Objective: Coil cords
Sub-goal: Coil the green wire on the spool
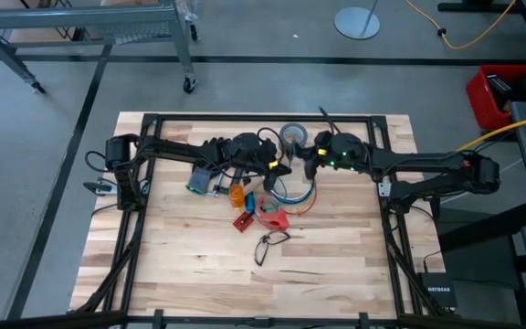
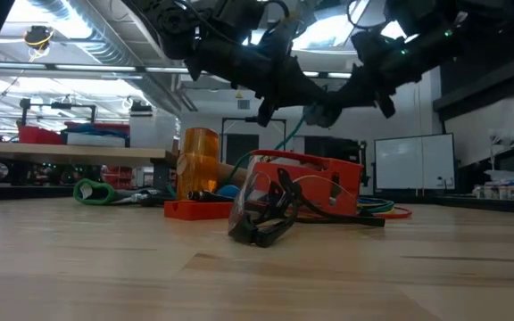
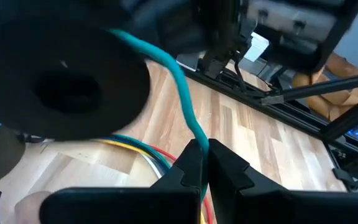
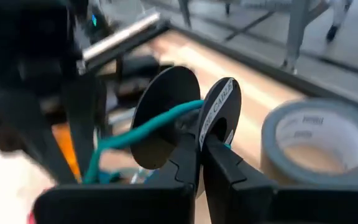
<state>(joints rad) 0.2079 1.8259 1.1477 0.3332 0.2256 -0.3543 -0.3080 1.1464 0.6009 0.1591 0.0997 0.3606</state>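
1. Nearest the low camera, a pair of dark-framed safety glasses (image 2: 266, 214) is seen lying on the wooden table (image 2: 257, 276), just in front of an orange-red plastic block (image 2: 315, 183).
2. In the high view's centre, the cords (image 1: 295, 194) — blue, pale and red-orange strands in a loose loop — are spread on the table just right of the block (image 1: 271, 216), below the two arms.
3. One teal cord (image 3: 182, 81) is lifted from the pile and pinched between the closed fingers of the left end effector (image 3: 205, 163); in the high view this end effector (image 1: 284, 167) is placed close to the frame's centre.
4. The teal cord (image 4: 148, 127) is run across to a small black spool (image 4: 191, 121), whose near flange is clamped by the closed fingers of the right end effector (image 4: 201, 146) — seen in the high view (image 1: 308, 165) just right of the left one.
5. Left of the block, an amber cylinder (image 2: 198, 162) stands behind a flat red piece (image 2: 194, 209).
6. Farther back, a grey roll of duct tape (image 1: 293, 135) rests near the table's upper edge in the high view, just above the end effectors.
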